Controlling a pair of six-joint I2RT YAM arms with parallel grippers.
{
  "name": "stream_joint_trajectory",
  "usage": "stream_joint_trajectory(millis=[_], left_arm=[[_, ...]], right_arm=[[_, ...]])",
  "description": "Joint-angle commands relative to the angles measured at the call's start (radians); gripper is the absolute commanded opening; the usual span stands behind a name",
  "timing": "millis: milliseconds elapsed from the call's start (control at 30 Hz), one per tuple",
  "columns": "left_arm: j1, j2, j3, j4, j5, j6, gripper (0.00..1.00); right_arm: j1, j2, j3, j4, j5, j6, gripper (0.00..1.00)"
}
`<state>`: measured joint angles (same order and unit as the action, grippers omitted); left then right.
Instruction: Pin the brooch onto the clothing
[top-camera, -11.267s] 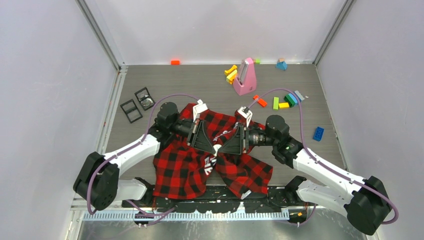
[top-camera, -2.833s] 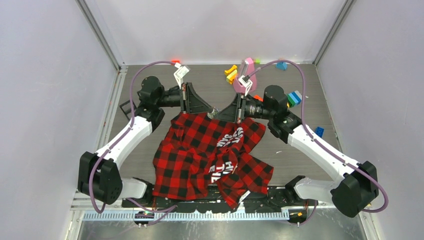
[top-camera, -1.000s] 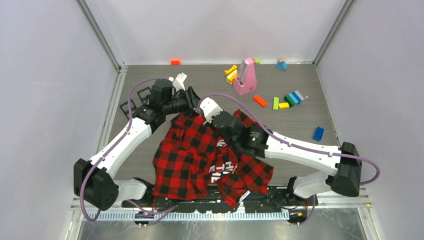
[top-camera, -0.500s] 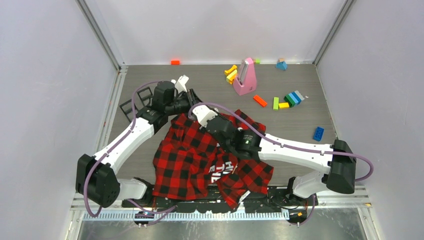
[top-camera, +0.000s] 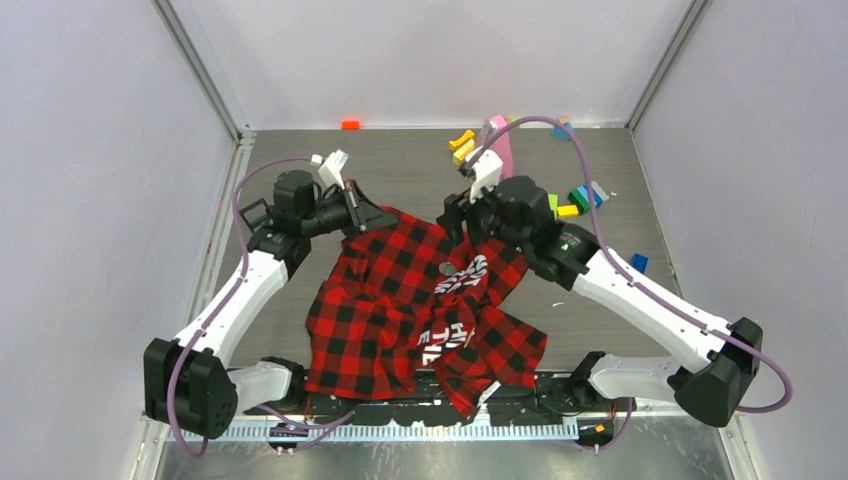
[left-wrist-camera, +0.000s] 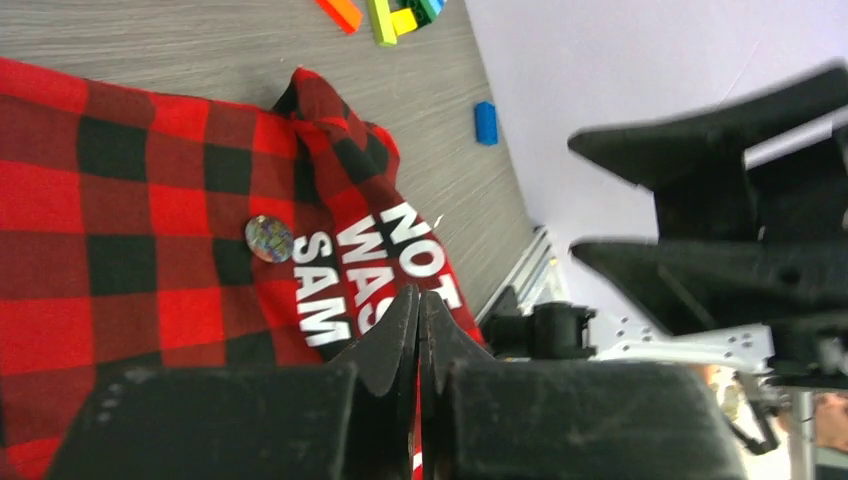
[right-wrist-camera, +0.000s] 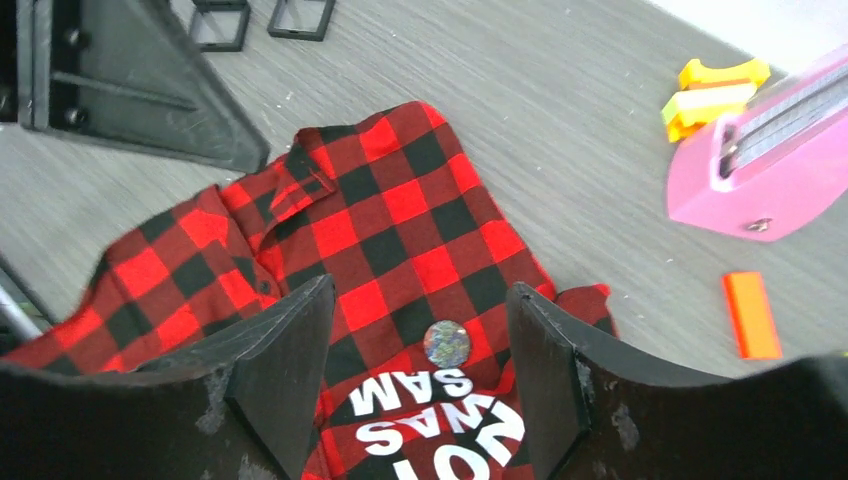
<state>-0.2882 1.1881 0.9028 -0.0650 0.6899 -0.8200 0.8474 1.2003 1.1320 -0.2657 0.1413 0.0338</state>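
Note:
The red-and-black check shirt with white lettering lies spread on the table's near middle. The brooch, a small round glittery disc, sits on the shirt just above the lettering; it also shows in the left wrist view and the right wrist view. My left gripper is shut and empty, above the shirt's far left corner. My right gripper is open and empty, hovering above the shirt's far edge, with the brooch seen between its fingers.
A pink wedge-shaped object stands at the back, with yellow blocks beside it. Coloured blocks and a blue block lie to the right. An orange block sits by the back wall. Black frames lie at left.
My right arm has drawn back to the right, away from the left gripper, and now stands open over the shirt. The brooch now shows on the shirt. My left gripper shifted slightly left.

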Motion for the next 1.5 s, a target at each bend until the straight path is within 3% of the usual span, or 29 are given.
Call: stream_joint_trajectory(millis=[0,133,333,567,700,967,1200,1467], left_arm=[[-0.001,-0.035,0.02,-0.091,0.019,0.241,0.01],[-0.049,-0.036,-0.007,-0.152,-0.116,0.309,0.11],[-0.182,-0.002,-0.079,-0.1,-0.253,0.324,0.27],[-0.337,0.126,-0.126,-0.001,-0.352,0.367,0.3],[-0.441,0.189,-0.13,0.058,-0.437,0.413,0.34],[-0.505,0.321,-0.142,0.186,-0.489,0.325,0.39],[-0.504,0.362,-0.09,0.183,-0.594,0.217,0.43],[-0.465,0.406,-0.141,0.219,-0.592,0.115,0.46]], right_arm=[[-0.116,0.029,-0.024,-0.045,-0.289,0.177,0.69],[-0.143,0.107,-0.049,-0.069,-0.309,0.246,0.66],[-0.143,0.17,-0.111,-0.194,-0.279,0.37,0.62],[-0.143,0.184,-0.271,-0.335,-0.172,0.524,0.42],[-0.143,0.193,-0.33,-0.357,-0.048,0.607,0.37],[-0.153,0.201,-0.372,-0.36,0.07,0.674,0.42],[-0.176,0.143,-0.252,-0.386,0.063,0.608,0.53],[-0.169,0.159,-0.109,-0.323,0.025,0.497,0.59]])
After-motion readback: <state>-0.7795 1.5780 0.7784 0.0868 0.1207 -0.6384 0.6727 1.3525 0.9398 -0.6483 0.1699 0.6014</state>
